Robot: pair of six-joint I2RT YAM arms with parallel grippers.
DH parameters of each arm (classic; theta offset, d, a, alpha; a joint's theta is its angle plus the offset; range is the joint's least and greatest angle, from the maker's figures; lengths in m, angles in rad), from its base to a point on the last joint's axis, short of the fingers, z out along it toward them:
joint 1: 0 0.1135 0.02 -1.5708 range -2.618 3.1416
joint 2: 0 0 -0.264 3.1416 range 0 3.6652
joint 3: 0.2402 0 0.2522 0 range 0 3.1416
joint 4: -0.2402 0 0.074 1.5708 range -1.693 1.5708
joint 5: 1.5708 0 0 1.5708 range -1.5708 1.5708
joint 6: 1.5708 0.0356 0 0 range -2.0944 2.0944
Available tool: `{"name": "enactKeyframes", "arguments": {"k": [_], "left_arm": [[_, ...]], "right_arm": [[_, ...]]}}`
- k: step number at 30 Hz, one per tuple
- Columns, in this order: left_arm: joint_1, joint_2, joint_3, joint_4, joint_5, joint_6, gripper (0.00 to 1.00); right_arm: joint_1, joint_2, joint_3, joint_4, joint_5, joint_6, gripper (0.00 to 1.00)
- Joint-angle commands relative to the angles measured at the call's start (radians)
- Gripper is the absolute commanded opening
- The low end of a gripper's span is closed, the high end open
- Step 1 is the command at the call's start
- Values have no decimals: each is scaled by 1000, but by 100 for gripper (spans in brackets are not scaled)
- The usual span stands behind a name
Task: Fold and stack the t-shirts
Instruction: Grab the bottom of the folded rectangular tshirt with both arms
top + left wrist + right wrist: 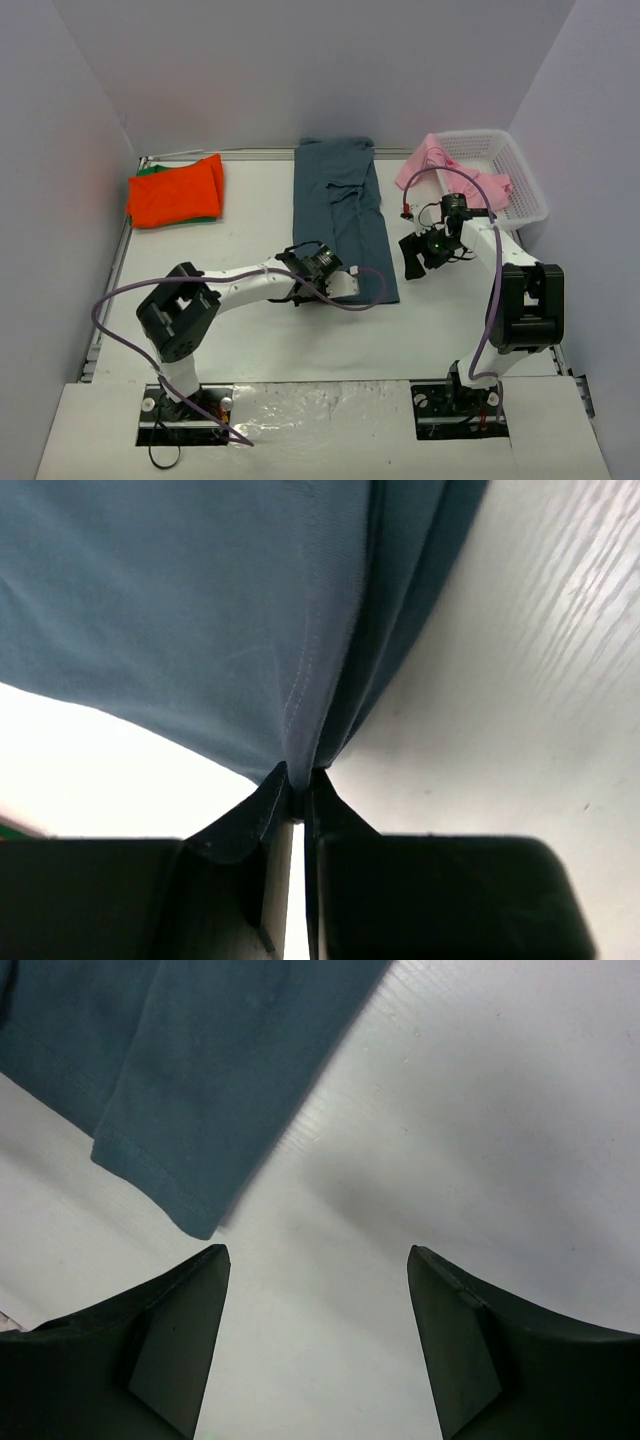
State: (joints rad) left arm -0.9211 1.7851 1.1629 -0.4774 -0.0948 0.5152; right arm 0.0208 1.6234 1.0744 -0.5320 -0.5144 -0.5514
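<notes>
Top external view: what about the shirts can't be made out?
Green t-shirt: mostly hidden beneath orange-red t-shirt, top external.
Pink t-shirt: part drops behind the basket wall, top external.
Slate-blue t-shirt, near hem: covered by left gripper, top external; cropped in both wrist views.

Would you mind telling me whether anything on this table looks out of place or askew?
Only the pink t-shirt: it hangs crumpled over the rim of the white basket, half in, half out. The orange-red t-shirt sits folded on the green t-shirt, and the slate-blue t-shirt lies straight.
</notes>
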Motion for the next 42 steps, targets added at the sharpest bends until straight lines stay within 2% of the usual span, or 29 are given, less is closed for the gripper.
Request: {"name": "enactKeyframes", "arguments": {"k": [1, 5, 9, 16, 23, 32, 42], "left_arm": [[57, -75, 35, -75, 88, 11, 2], [111, -81, 44, -110, 219, 19, 2], [137, -78, 49, -141, 282, 40, 2], [194, -55, 75, -197, 415, 63, 2], [244, -6, 121, -253, 518, 78, 2], [268, 59, 176, -306, 592, 72, 2], [269, 112, 221, -346, 607, 69, 2]], "right_arm": [[4, -25, 39, -36, -22, -15, 68], [5, -36, 50, -40, -62, -47, 68], [14, -53, 45, -46, -165, -103, 67], [99, -97, -14, -43, -289, -269, 67], [226, -125, -99, -20, -236, -409, 68], [226, -171, -191, 44, -173, -467, 67], [240, -165, -249, 43, -171, -498, 56]]}}
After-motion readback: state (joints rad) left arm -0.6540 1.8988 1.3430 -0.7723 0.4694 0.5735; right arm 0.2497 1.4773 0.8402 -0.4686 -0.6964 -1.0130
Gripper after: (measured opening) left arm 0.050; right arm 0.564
